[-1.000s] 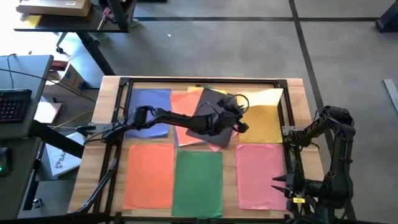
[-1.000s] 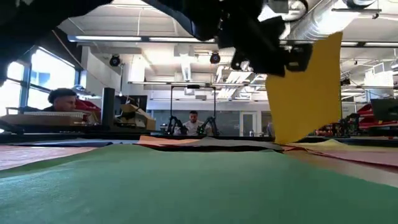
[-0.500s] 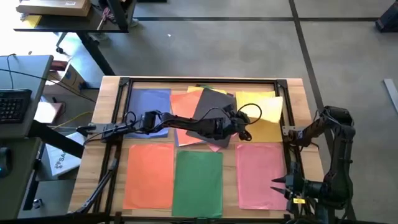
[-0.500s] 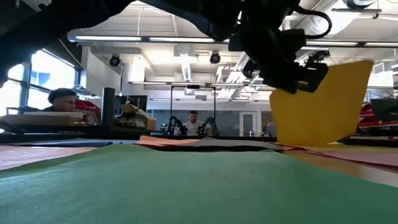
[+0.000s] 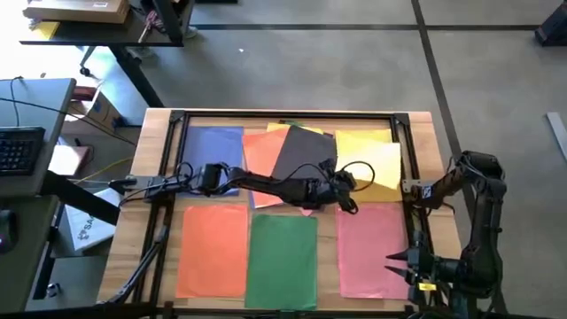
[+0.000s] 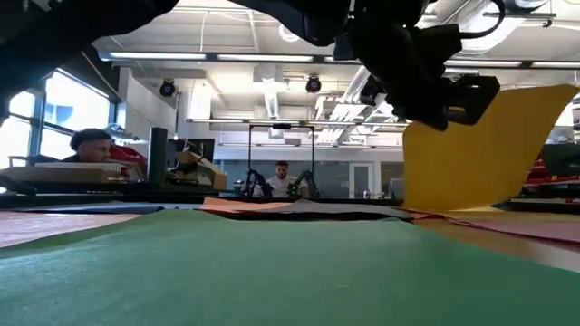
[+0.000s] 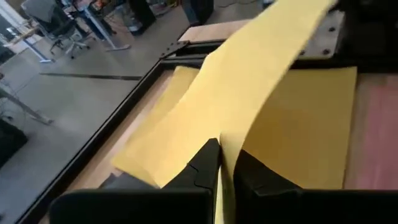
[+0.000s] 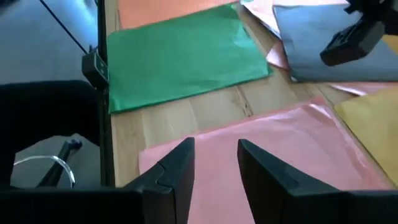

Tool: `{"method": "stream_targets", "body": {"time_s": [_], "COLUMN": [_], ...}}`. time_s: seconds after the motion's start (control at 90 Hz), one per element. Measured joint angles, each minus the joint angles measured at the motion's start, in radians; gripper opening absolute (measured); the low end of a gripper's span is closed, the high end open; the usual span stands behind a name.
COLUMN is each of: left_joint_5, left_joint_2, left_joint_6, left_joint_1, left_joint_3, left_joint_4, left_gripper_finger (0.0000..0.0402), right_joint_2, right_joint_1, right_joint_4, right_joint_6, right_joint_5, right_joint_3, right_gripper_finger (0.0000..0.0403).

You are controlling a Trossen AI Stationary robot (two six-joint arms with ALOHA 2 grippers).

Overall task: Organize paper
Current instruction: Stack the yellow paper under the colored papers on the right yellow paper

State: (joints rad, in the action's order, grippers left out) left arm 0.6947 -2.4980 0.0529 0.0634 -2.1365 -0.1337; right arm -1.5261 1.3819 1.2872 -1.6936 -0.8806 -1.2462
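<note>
Left arm lowering a yellow sheet toward the yellow pile at the table's far right.

The left gripper (image 5: 347,197) pinches one yellow sheet (image 7: 249,87) by its edge, jaws closed thin on the paper — over the last second it has swung rightward and dropped, so the sheet now arches above the yellow pile (image 5: 372,182) rather than hanging upright. That suggests the sheet is close to being laid on its matching colour. A mixed heap (image 5: 292,159) of orange, grey and pink sheets remains unsorted at the table's centre. The right gripper (image 8: 211,163) waits over the pink stack (image 5: 370,248), fingers apart — empty. No readable writing or labels on the sheets.
</note>
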Motion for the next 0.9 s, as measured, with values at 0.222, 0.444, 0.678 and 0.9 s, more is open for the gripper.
{"method": "stream_targets", "body": {"time_s": [0.222, 0.444, 0.678, 0.9], "left_joint_5": [-0.141, -0.214, -0.346, -0.346], "left_joint_2": [-0.048, -0.072, -0.081, -0.116], "left_joint_6": [0.009, 0.001, 0.063, 0.011], "left_joint_1": [-0.034, -0.040, -0.040, -0.052], "left_joint_3": [0.000, 0.000, 0.000, 0.003], "left_joint_4": [0.006, 0.060, 0.101, 0.102], "left_gripper_finger": [0.0000, 0.0000, 0.0001, 0.0030], "right_joint_2": [0.000, 0.000, 0.000, 0.000], "right_joint_1": [0.000, -0.001, -0.001, -0.001], "right_joint_4": [-0.012, -0.014, -0.014, -0.016], "right_joint_6": [0.000, 0.000, 0.000, 0.000], "right_joint_5": [0.000, 0.000, 0.000, 0.000], "right_joint_3": [0.000, 0.000, -0.001, -0.001], "right_gripper_finger": [0.0107, 0.0107, 0.0107, 0.0107]}}
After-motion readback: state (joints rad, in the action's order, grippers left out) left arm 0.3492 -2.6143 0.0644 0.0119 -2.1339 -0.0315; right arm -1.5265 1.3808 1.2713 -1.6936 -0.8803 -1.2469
